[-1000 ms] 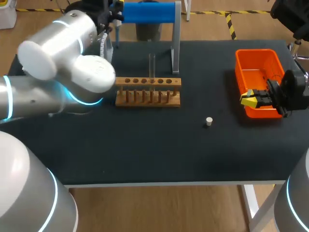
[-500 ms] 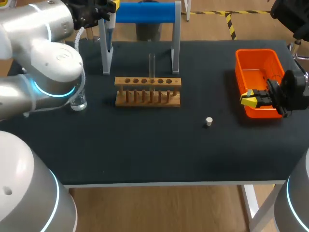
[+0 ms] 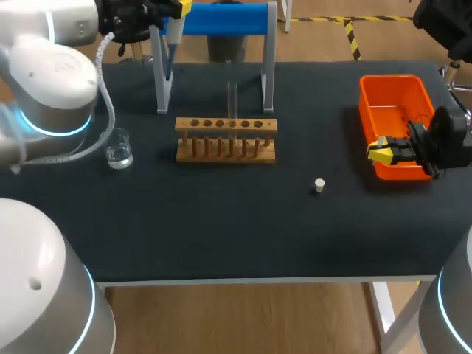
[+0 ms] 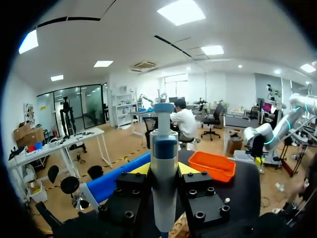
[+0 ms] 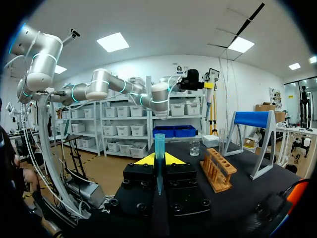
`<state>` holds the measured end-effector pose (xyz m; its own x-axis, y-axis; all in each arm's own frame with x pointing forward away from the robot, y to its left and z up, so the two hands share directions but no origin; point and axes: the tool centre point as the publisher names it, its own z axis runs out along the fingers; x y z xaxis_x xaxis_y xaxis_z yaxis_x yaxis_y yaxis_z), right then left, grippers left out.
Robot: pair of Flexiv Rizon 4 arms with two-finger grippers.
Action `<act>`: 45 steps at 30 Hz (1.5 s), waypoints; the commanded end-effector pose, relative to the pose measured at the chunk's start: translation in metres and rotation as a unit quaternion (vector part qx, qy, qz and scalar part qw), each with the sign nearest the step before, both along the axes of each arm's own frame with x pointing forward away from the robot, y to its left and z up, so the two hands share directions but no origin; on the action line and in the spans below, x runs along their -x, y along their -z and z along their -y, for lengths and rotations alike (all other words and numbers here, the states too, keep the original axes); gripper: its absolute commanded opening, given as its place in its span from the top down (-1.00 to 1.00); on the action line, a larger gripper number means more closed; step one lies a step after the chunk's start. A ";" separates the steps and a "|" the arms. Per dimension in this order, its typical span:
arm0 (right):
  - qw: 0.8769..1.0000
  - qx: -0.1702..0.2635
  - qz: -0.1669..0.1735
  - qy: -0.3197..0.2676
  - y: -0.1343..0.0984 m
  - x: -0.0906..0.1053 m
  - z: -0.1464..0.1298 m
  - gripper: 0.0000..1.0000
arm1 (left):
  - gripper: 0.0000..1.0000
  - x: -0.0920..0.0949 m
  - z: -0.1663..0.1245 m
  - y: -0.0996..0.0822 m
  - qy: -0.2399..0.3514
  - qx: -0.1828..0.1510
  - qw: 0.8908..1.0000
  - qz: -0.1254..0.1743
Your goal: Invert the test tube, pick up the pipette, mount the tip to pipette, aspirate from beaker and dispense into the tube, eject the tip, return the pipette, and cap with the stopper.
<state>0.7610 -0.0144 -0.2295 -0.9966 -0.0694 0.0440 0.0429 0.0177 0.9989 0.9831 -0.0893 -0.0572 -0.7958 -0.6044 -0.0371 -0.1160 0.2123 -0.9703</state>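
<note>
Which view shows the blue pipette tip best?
The right wrist view: the pipette tip stands close, clamped in the right gripper. In the head and left wrist views it is too small to make out.

Rack [image 3: 226, 139] mid-desk [image 3: 221, 228], tube [image 3: 232, 102] upright in it, beaker [image 3: 118, 152] left, stand [image 3: 268, 66] behind, stopper [image 3: 318, 185] front-right, bin [image 3: 366, 118] far right

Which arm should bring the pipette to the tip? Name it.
Left, likely: the left fingers grip the pipette by the stand; the right fingers hold the tip near the orange bin.
</note>
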 end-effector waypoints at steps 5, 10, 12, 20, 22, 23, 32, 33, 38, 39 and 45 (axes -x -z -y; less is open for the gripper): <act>1.000 0.000 0.000 0.000 0.000 0.000 0.001 1.00 | 1.00 0.062 -0.009 -0.012 0.088 0.052 0.994 0.034; 1.000 0.000 0.000 0.000 0.000 0.000 0.001 1.00 | 1.00 0.086 0.004 -0.019 0.107 0.058 0.992 0.034; 1.000 0.000 0.000 0.000 0.000 0.000 0.001 1.00 | 1.00 0.095 0.009 -0.023 0.119 0.065 0.990 0.038; 1.000 0.000 0.000 0.000 0.000 0.000 0.001 1.00 | 1.00 0.124 0.038 -0.030 0.155 0.079 0.984 0.038; 1.000 0.000 0.000 0.000 0.000 0.000 0.001 1.00 | 1.00 0.130 0.045 -0.031 0.159 0.090 0.982 0.039; 1.000 0.000 0.000 0.000 0.000 0.000 0.001 1.00 | 1.00 0.133 0.049 -0.031 0.162 0.094 0.981 0.040; 1.000 0.000 0.000 0.000 0.000 0.000 0.001 1.00 | 1.00 0.156 0.087 -0.039 0.198 0.133 0.970 0.050; 1.000 0.000 0.000 0.000 0.000 0.000 0.001 1.00 | 1.00 0.158 0.090 -0.041 0.201 0.134 0.969 0.051; 1.000 0.000 0.000 0.000 0.000 0.000 0.001 1.00 | 1.00 0.170 0.102 -0.047 0.219 0.147 0.963 0.052; 1.000 0.000 0.000 0.000 0.000 0.000 0.001 1.00 | 1.00 0.173 0.105 -0.048 0.223 0.149 0.962 0.050; 1.000 0.000 0.000 0.000 0.000 0.000 0.001 1.00 | 1.00 0.186 0.116 -0.051 0.232 0.151 0.960 0.035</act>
<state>0.7610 -0.0144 -0.2295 -0.9966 -0.0695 0.0441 0.0429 0.0176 0.9989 0.8006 -0.2001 -0.0052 -0.9853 -0.1697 0.0201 -0.0107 -0.0558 -0.9984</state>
